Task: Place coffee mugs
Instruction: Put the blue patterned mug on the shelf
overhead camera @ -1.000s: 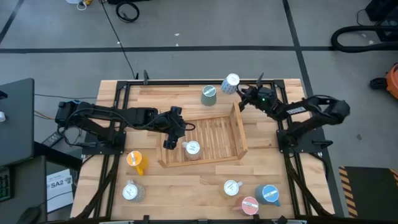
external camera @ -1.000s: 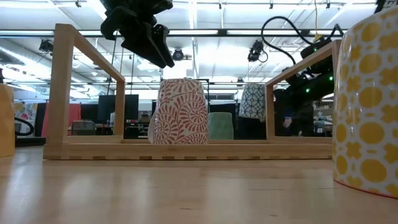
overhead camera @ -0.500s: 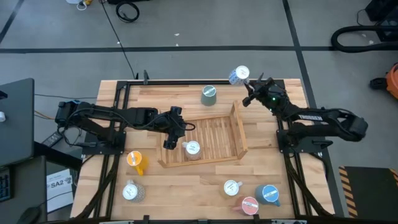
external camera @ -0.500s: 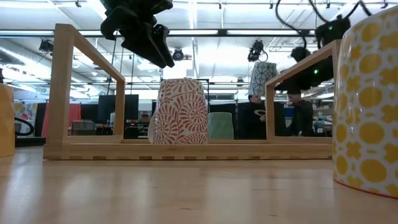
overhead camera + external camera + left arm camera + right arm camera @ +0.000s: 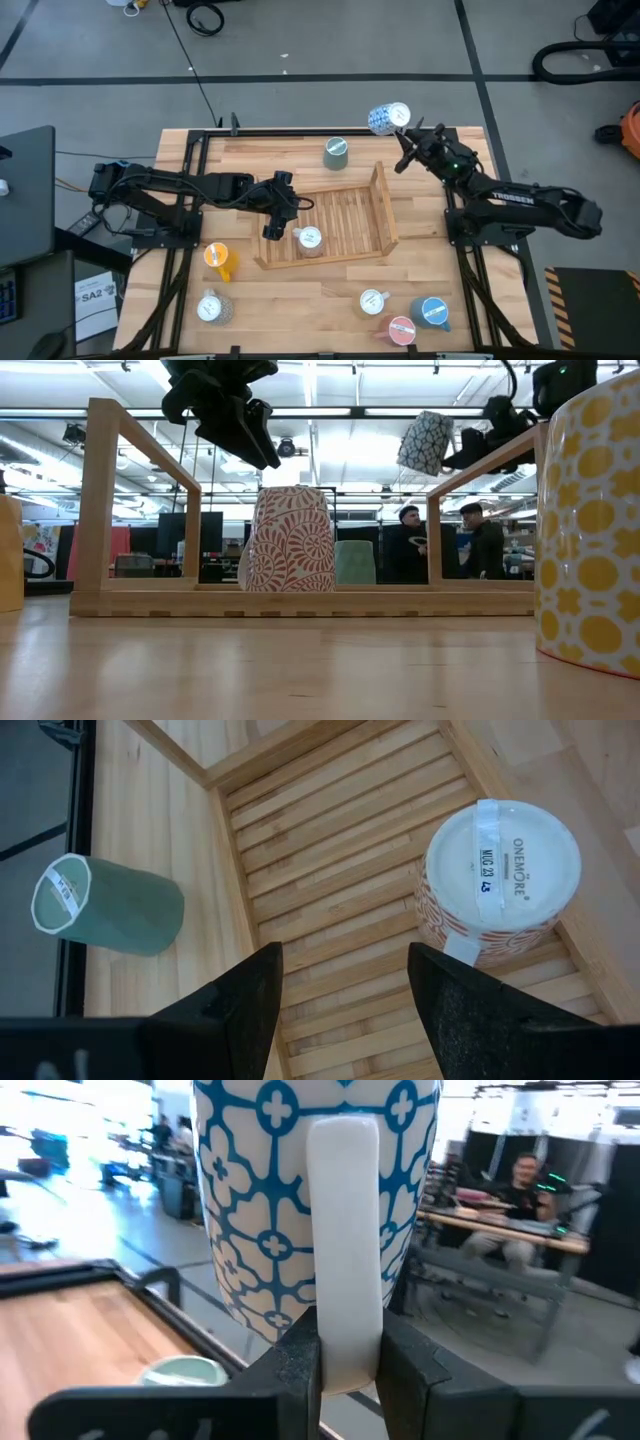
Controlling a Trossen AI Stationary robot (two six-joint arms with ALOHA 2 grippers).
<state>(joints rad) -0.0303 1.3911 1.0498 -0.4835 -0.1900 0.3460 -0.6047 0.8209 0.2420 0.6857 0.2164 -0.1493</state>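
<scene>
Carrying step: the right hand, pinching the blue-patterned mug by its handle, holds it aloft beyond the wooden tray; next, lower it inside. Left hand, spread, hovers over the orange-patterned mug

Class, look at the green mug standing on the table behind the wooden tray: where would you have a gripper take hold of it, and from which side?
The green mug stands upside down, base up, apart from the wooden tray. No handle shows, so probably come straight down from above and close on opposite sides of its round wall, just below the base.
</scene>
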